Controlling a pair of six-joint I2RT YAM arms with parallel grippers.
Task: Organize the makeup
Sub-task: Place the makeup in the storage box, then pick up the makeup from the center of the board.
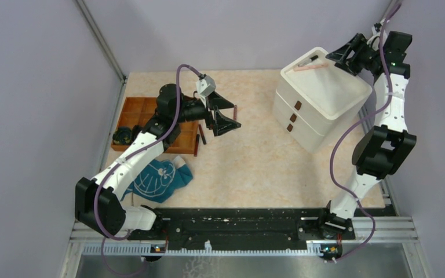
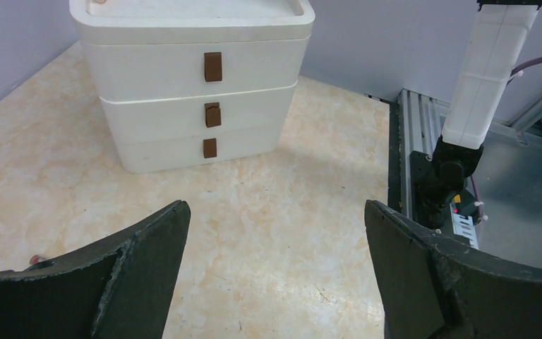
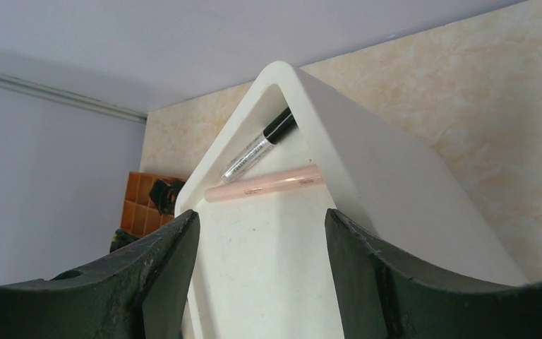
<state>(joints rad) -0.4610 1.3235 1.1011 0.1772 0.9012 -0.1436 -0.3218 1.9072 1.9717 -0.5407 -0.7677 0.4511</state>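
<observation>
1. Where the white drawer unit (image 1: 324,95) stands at the far right of the bench (image 1: 249,168), a pink pencil (image 3: 265,183) and a silver tube (image 3: 254,150) lie in its recessed top, near one corner.
2. Right claw (image 3: 261,233): spread, holding nothing, over that top.
3. Left claw (image 2: 275,226): spread, holding nothing, above the bench, right of the wooden organiser (image 1: 142,110).
4. Dark pencil (image 1: 201,134): on the bench, just right of the organiser.

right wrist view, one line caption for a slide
Open right gripper above the white drawer unit's top tray, a pink pencil and a silver black-capped tube in its corner.
</observation>
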